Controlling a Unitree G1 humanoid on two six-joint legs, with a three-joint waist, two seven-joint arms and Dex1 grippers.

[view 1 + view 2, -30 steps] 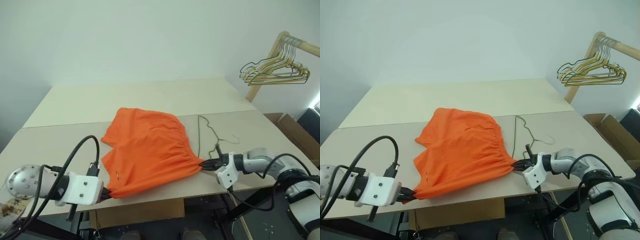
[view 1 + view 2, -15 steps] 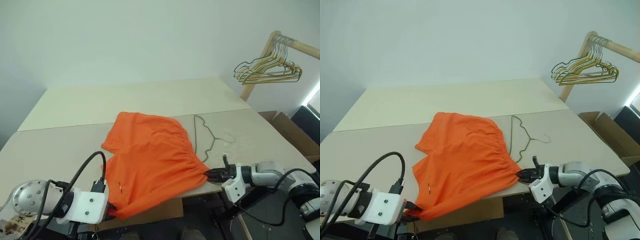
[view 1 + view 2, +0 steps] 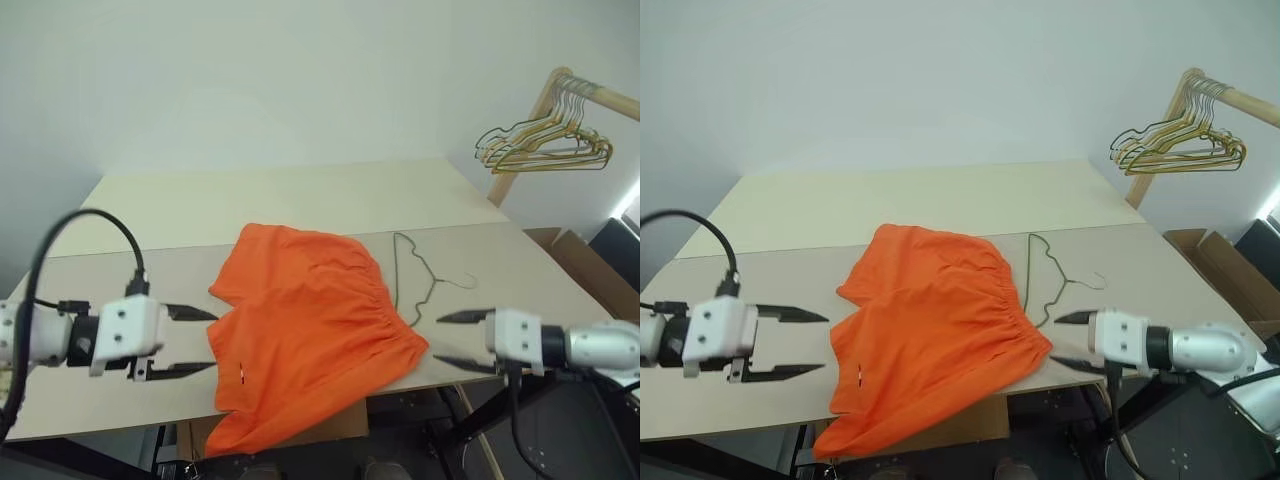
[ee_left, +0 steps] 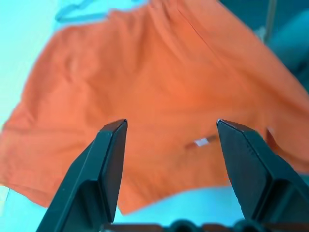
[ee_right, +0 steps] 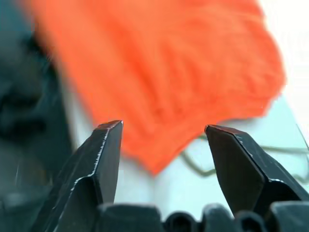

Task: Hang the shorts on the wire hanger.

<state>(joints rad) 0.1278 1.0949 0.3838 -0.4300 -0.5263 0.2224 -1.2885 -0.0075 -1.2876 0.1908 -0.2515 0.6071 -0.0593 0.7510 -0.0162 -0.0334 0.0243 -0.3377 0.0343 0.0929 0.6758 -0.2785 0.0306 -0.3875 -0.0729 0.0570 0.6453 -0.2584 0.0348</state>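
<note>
The bright orange shorts (image 3: 310, 320) lie spread on the table's near half, their lower corner drooping over the front edge. The thin olive wire hanger (image 3: 418, 272) lies flat just right of the gathered waistband. My left gripper (image 3: 205, 340) hovers open at the shorts' left side, holding nothing. My right gripper (image 3: 452, 340) hovers open off the waistband's right corner, near the front edge, also empty. Both wrist views look between spread fingers (image 4: 108, 159) (image 5: 104, 154) at the orange fabric (image 4: 159, 82) (image 5: 159, 63).
The beige table (image 3: 250, 200) stretches back to a pale wall. A wooden rack (image 3: 560, 95) at the far right carries a bunch of gold and green hangers (image 3: 545, 148). A cardboard box (image 3: 590, 265) sits on the floor by the table's right side.
Both grippers let go of the shorts' near edge, opened and rose clear. The released fabric dropped flat, its lower corner sliding over the table's front edge.
</note>
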